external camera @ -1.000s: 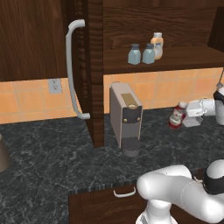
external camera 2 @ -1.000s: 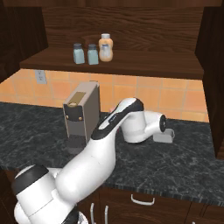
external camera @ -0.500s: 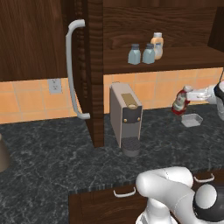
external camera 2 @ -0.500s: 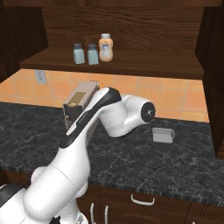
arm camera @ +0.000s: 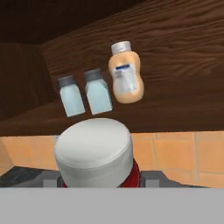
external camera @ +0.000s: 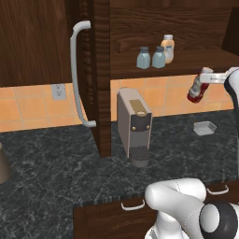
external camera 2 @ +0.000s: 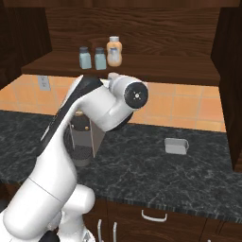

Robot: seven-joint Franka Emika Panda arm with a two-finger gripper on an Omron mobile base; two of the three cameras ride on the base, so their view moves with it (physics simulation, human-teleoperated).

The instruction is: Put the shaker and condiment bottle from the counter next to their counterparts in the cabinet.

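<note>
The gripper point(external camera: 208, 77) is up in the air at about 3 o'clock in the left base view, and its fingers are clamped on the red condiment bottle point(external camera: 196, 88). The bottle leans over, with its white cap pointing up toward 1 o'clock. It hangs well above the counter point(external camera: 56, 163), just below the shelf of the cabinet point(external camera: 196, 59). In the hand view the bottle's big white cap point(arm camera: 93, 149) sits at 6 o'clock, very close to the camera, with a bit of red peeking out under it. Up on the shelf stand two little blue-grey shakers side by side. The left shaker point(arm camera: 70, 96) and the right shaker point(arm camera: 98, 91) are just beside each other. The tan-orange bottle point(arm camera: 125, 75) with a pale cap stands just beside the right shaker, at about 1 o'clock from it in the hand view. All three are upright on the shelf. The cabinet door point(external camera: 37, 42) is open, and its long curved grey handle point(external camera: 77, 74) shows at 10 o'clock in the left base view. On the counter under the shelf stands a grey coffee machine point(external camera: 134, 126). A small pale dish point(external camera: 204, 128) lies on the counter at about 4 o'clock from the machine, well apart from it. The wall behind is orange tile point(external camera 2: 189, 106).
</note>
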